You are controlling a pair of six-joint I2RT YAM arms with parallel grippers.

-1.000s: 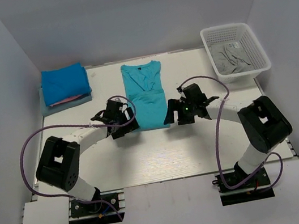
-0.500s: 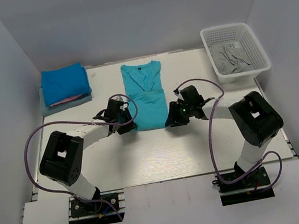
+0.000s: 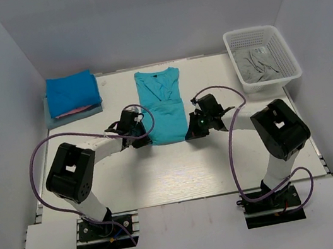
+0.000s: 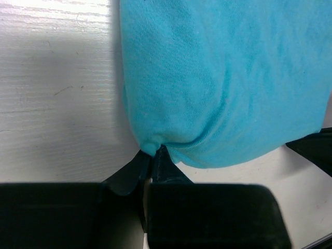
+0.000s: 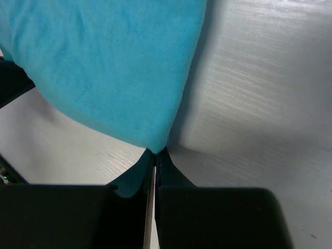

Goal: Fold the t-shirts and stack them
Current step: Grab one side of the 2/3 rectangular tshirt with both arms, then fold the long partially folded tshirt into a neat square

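A bright turquoise t-shirt (image 3: 161, 103) lies folded into a long strip at mid-table, with its neck at the far end. My left gripper (image 3: 146, 139) is shut on its near-left corner, and in the left wrist view the fingertips (image 4: 154, 153) pinch a small pucker of the turquoise cloth (image 4: 218, 78). My right gripper (image 3: 189, 132) is shut on the near-right corner. In the right wrist view that gripper (image 5: 155, 153) nips the tip of the turquoise fabric (image 5: 104, 67). At the far left sits a stack of folded t-shirts (image 3: 72, 93), deep blue on top, with pink and pale grey-blue edges below.
A white lattice basket (image 3: 252, 30) stands at the back right with a grey garment (image 3: 258, 66) inside. The white table (image 3: 175, 174) is walled on the left, right and back. Purple cables loop over both arms.
Both grippers have slid inward to the shirt's near corners and closed from wide open onto the fabric.
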